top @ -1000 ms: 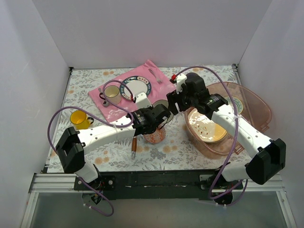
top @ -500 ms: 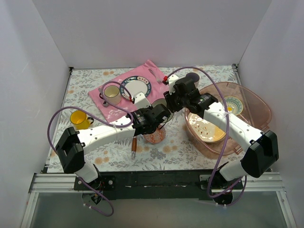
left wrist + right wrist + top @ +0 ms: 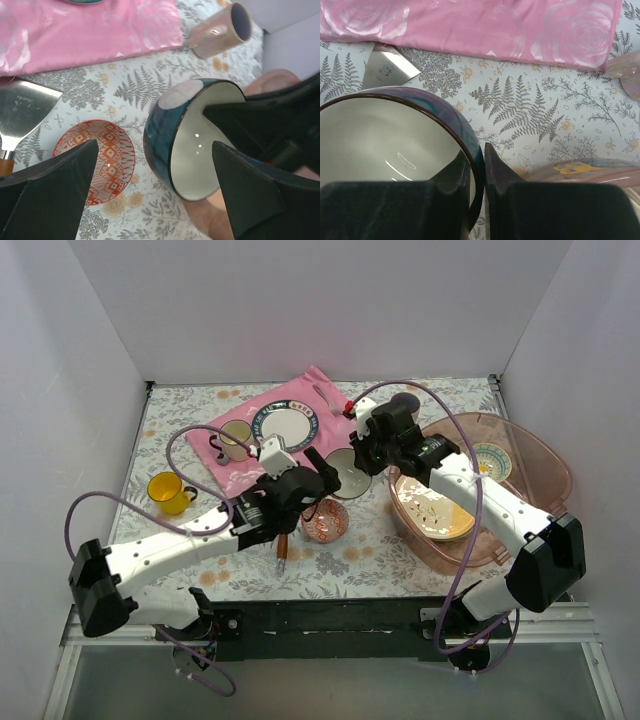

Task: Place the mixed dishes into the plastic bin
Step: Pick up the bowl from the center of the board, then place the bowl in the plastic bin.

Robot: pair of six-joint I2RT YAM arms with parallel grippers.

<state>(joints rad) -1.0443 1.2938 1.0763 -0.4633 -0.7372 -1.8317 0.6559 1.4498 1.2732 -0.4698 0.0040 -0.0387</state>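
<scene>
The round translucent pink-brown plastic bin (image 3: 540,445) stands on the right of the desk (image 3: 175,430), with cream plates (image 3: 432,508) inside. The right arm (image 3: 490,502) bends leftward past its rim. The right gripper (image 3: 479,155) has its jaws clamped on the rim of the tilted dark-blue glazed bowl (image 3: 195,150), just left of the bin and apparently off the desk. The left arm (image 3: 180,540) stretches toward it, the left gripper (image 3: 155,145) with its jaws wide apart. A small orange-patterned bowl (image 3: 325,520) sits nearer.

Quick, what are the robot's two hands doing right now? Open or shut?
Left gripper: open, holding nothing.
Right gripper: shut on the rim of the dark blue bowl.
</scene>
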